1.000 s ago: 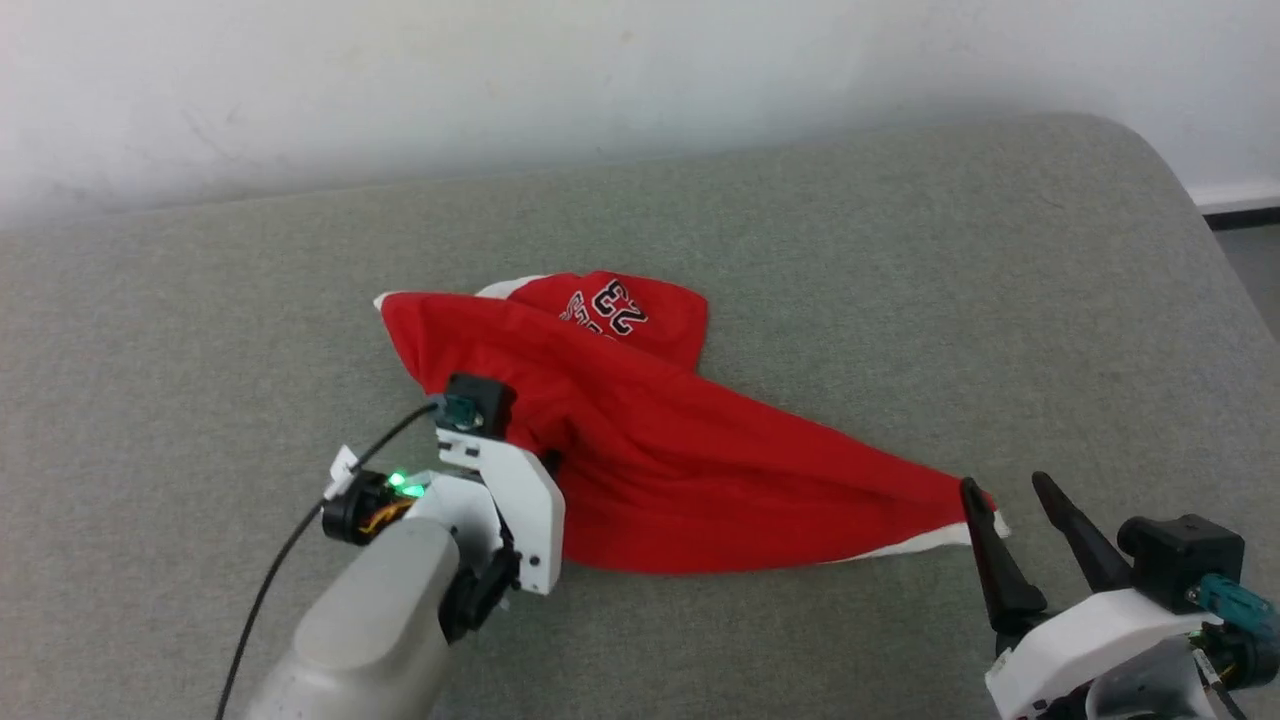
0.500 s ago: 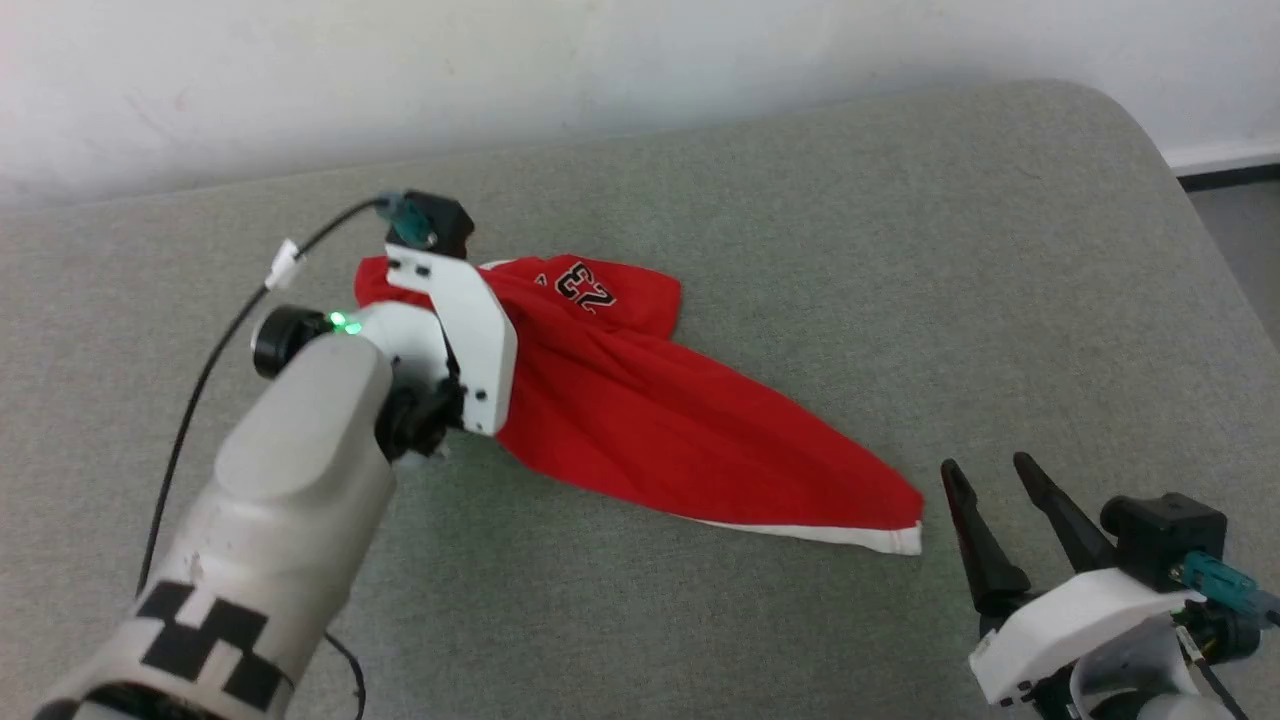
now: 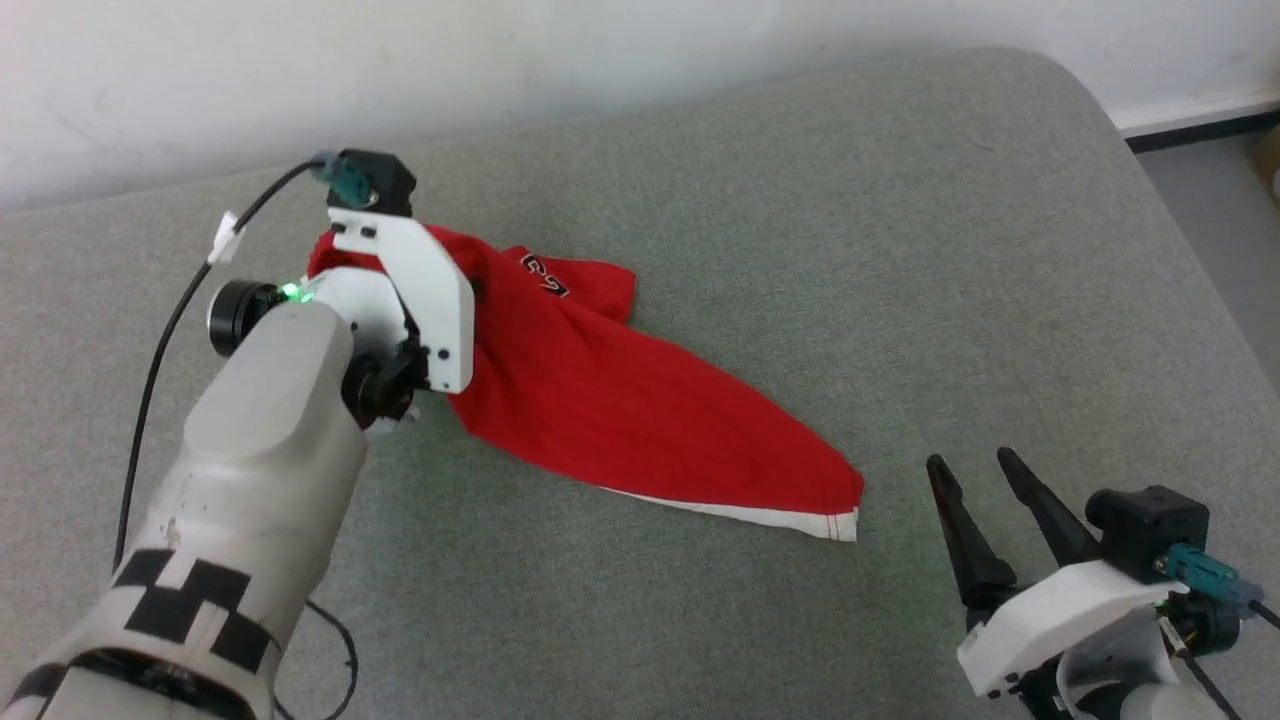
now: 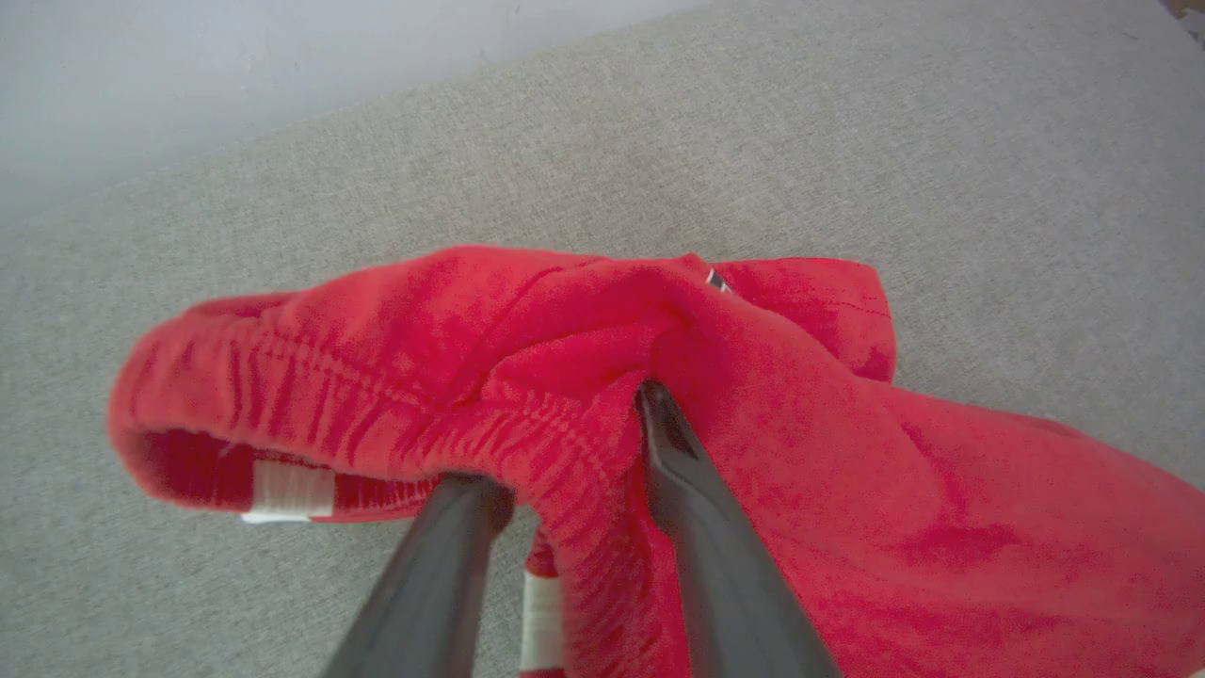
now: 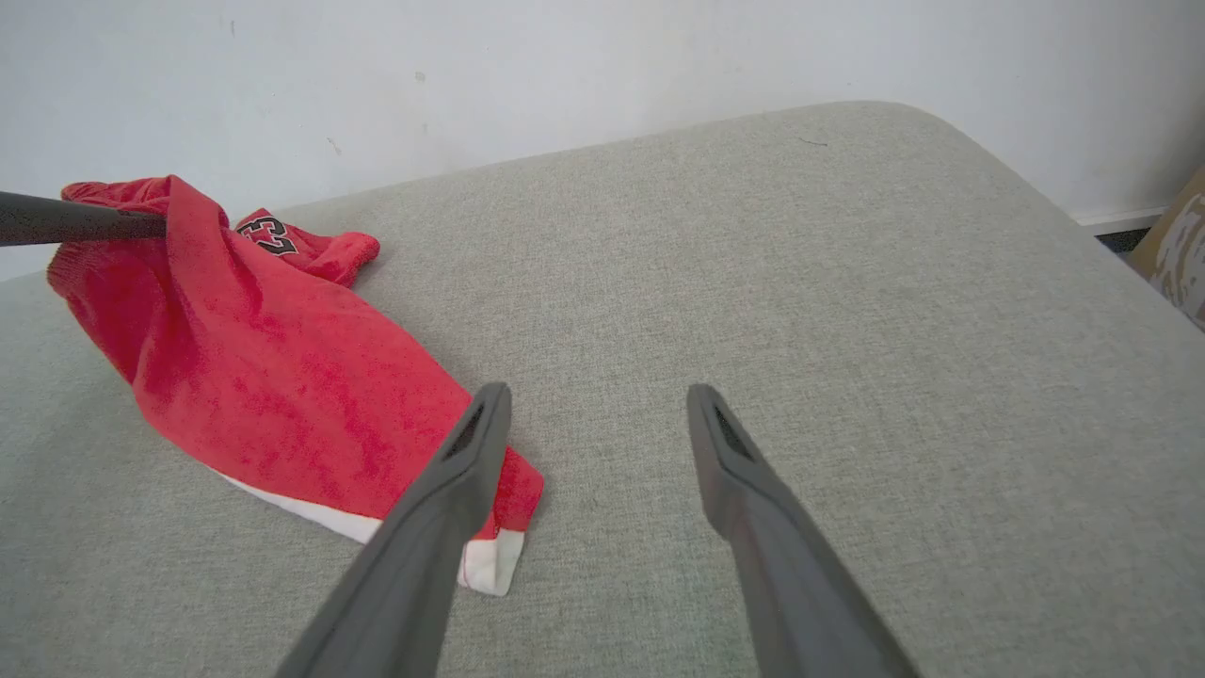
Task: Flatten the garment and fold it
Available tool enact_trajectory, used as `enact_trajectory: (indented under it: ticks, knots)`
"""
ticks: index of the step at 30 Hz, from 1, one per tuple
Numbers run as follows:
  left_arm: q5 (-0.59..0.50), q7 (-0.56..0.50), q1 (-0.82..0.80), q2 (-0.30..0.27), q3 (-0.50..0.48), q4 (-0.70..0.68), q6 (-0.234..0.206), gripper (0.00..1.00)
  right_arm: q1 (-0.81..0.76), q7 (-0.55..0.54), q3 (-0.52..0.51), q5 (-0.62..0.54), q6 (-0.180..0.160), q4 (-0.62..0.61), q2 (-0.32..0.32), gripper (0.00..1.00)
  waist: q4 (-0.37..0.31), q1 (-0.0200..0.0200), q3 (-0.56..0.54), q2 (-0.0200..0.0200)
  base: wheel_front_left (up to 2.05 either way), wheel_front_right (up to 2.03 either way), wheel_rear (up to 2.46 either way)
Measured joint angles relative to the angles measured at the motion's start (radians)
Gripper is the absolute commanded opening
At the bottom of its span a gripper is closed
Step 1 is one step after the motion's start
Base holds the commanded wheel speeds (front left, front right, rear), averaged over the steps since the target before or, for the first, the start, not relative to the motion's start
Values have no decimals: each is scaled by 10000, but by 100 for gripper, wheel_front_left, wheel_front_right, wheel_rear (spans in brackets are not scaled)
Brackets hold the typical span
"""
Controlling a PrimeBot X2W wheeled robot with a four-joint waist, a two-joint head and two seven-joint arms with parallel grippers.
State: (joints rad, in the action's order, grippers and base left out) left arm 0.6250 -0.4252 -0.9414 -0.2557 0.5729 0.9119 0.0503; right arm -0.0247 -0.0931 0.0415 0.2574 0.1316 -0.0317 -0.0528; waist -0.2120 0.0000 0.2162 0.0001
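On grey upholstery point(image 3: 800, 200), left fingers point(image 4: 697, 527) pinching the garment point(image 3: 600, 400) have dragged it from the wide-spread right fingers point(image 5: 758, 527).

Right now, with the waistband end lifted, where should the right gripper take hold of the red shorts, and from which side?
Take the white-trimmed hem corner, coming in low from the robot's right. The shorts taper to that free tip, which lies flat on the cushion beside the open right gripper, opposite the waistband pinched by the left gripper.
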Motion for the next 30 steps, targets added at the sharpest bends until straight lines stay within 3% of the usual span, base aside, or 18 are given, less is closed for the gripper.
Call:
enact_trajectory:
  ticks: [4,9,17,24,25,26,27,30]
  knots:
    - [142,880,879,-238,-180,-755,17,100,-255,-21,-128,0,-2,4,-2,100,198,0,-287,0,0,0,0]
    - [318,880,2106,-629,-257,-2107,-282,100,-446,-119,-207,4,0,-138,-4,100,614,-1,-545,0,0,0,0]
    - [635,69,3001,-828,-316,-3290,-966,100,-399,-211,21,77,0,-226,0,100,911,0,-510,0,0,0,0]
    - [690,-485,2944,-639,-125,-3039,-1053,100,-325,-205,8,203,0,-140,0,100,649,1,-160,0,0,0,0]
    - [681,-585,2894,-602,-40,-2909,-1051,76,-283,-203,10,234,0,-113,0,100,617,1,-113,0,0,0,0]
    - [639,-694,2790,-606,56,-2771,-1051,35,-233,-199,17,257,-2,-84,0,100,580,0,-82,0,0,0,0]
    - [583,-821,2671,-612,155,-2633,-1034,0,-198,-194,21,259,-2,-56,2,100,543,0,-61,0,0,0,0]
    - [556,-878,2555,-550,299,-2382,-859,0,-189,-190,-2,261,0,69,-2,100,490,1,-84,0,0,0,0]
